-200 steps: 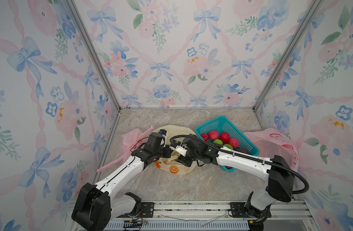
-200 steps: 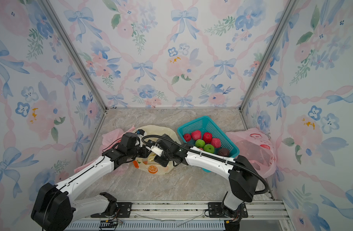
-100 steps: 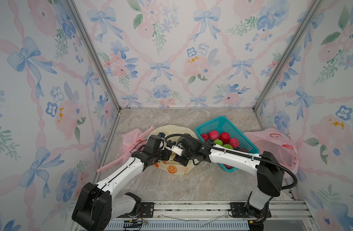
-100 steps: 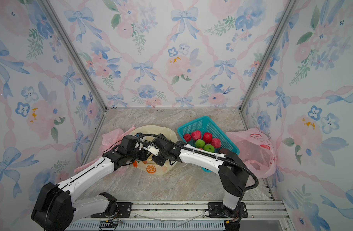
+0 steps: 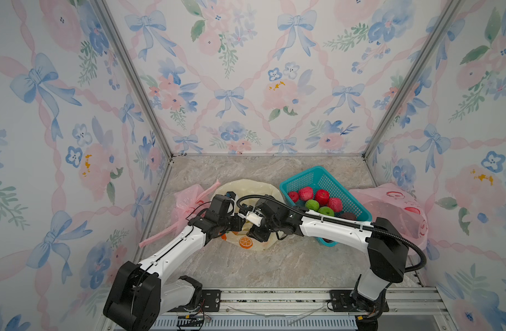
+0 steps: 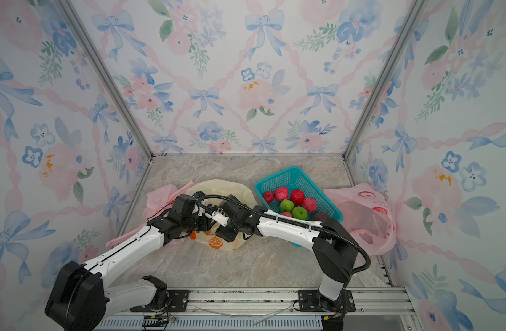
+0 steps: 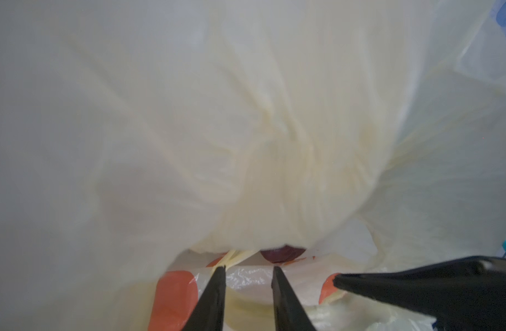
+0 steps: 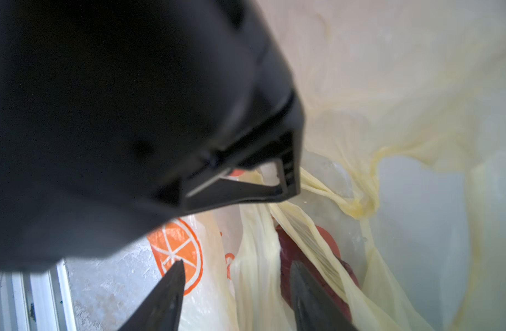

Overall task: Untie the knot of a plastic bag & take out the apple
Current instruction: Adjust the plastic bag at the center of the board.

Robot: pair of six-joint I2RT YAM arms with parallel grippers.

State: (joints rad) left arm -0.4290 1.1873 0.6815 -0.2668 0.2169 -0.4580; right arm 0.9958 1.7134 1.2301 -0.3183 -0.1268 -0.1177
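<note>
Taking the back wall as 12 o'clock in both top views, the yellow plastic bag [image 5: 246, 186] lay just off the middle of the marble tabletop [image 5: 274, 266], toward 10 o'clock. Its orange-slice print [image 5: 245, 242] faced 6 o'clock. Both arms reached in from the rail at 6 o'clock and met over the bag.

In the left wrist view the left gripper [image 7: 247, 270] had its jaws a narrow gap apart against the bag's film. In the right wrist view a twisted strand [image 8: 317, 186] of the bag ran up to that gripper's tip, but whether it was pinched could not be told. The right gripper [image 8: 236, 268] had its jaws spread wide over the crumpled film.

The apple [image 8: 287, 255] sat inside the bag, showing dark red between the loose folds, close under the right gripper's fingers.

A teal basket [image 5: 309, 179] holding red and green fruit [image 5: 322, 196] stood at 2 o'clock, just beside the bag. One pink bag [image 5: 188, 200] lay at 9 o'clock against the wall, and another pink bag [image 5: 389, 206] lay at 3 o'clock.
</note>
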